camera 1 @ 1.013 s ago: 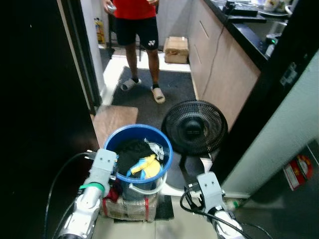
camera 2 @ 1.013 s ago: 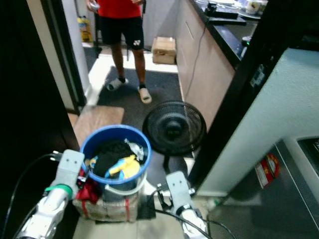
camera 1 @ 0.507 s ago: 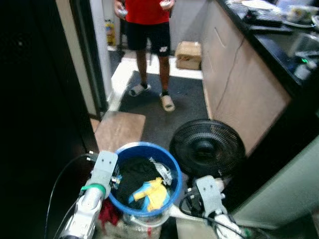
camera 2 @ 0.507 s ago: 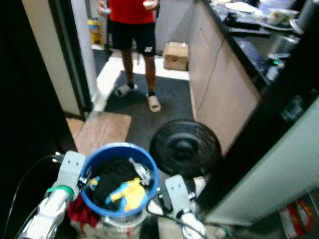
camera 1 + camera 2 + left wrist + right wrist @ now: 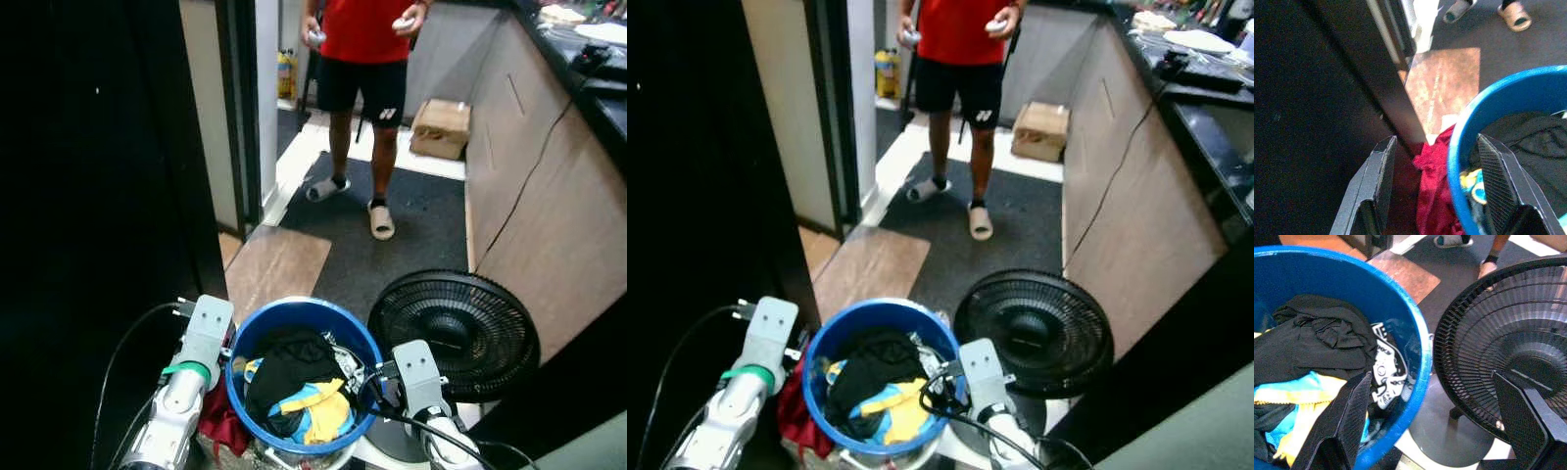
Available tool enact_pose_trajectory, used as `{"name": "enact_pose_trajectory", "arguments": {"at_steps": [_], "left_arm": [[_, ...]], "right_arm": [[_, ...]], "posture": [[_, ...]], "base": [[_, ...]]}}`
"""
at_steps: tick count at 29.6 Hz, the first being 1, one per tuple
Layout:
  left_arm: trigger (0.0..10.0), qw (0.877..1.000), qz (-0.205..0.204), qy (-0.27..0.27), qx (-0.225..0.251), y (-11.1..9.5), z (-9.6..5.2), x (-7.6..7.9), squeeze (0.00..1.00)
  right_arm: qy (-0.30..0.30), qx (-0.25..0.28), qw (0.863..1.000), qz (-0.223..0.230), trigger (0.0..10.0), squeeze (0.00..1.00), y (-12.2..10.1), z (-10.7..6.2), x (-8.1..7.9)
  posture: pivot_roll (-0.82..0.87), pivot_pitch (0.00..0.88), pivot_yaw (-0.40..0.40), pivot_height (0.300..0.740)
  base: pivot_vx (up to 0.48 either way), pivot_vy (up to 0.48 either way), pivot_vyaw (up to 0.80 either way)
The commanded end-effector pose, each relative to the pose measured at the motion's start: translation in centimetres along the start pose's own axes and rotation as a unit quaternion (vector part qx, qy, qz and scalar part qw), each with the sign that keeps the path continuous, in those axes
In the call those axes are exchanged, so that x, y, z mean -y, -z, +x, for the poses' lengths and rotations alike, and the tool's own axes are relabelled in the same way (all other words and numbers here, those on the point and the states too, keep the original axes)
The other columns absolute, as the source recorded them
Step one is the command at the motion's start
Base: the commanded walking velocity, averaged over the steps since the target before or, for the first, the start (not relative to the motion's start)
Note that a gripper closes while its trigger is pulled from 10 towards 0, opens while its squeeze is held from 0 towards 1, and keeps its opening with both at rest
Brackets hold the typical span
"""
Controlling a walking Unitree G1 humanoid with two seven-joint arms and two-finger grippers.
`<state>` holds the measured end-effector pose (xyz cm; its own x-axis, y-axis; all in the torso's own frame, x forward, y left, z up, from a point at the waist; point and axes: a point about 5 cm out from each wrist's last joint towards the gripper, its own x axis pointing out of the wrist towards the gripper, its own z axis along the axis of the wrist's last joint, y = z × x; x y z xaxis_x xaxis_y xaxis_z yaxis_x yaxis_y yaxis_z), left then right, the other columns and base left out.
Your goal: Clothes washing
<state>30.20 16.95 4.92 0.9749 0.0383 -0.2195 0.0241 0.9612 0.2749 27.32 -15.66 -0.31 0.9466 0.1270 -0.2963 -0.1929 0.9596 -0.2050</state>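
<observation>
Clothes bucket (image 5: 304, 387) now nearer, both claws spread astride its rim.

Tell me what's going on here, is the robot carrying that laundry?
No. The blue bucket full of clothes sits between the two arms, the left gripper open over its rim on one side and the right gripper open over the rim on the other. A red cloth hangs outside the bucket. A floor fan stands beside it, and a person stands ahead.
</observation>
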Motion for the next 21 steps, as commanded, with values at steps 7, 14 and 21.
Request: {"name": "enact_pose_trajectory", "arguments": {"at_steps": [7,14,21], "left_arm": [[10.0,1.0,0.003,0.007,-0.009,0.5,-0.2,0.3,0.0],[10.0,1.0,0.004,0.011,-0.009,0.5,-0.2,0.4,0.0],[10.0,1.0,-0.011,0.014,-0.015,0.2,0.1,1.1,0.0]], "right_arm": [[-0.004,-0.01,1.0,0.001,10.0,0.0,0.6,-0.4,-0.1],[-0.006,-0.007,1.0,0.001,10.0,0.0,0.6,-0.3,-0.3],[-0.008,0.028,1.0,0.001,10.0,0.0,-0.8,0.1,-0.6]], "posture": [[0.09,0.0,0.02,0.74],[0.09,0.0,0.021,0.74],[0.09,0.0,0.023,0.74]], "base": [[0.0,0.0,0.0],[0.0,0.0,0.0],[0.0,0.0,0.0]]}}
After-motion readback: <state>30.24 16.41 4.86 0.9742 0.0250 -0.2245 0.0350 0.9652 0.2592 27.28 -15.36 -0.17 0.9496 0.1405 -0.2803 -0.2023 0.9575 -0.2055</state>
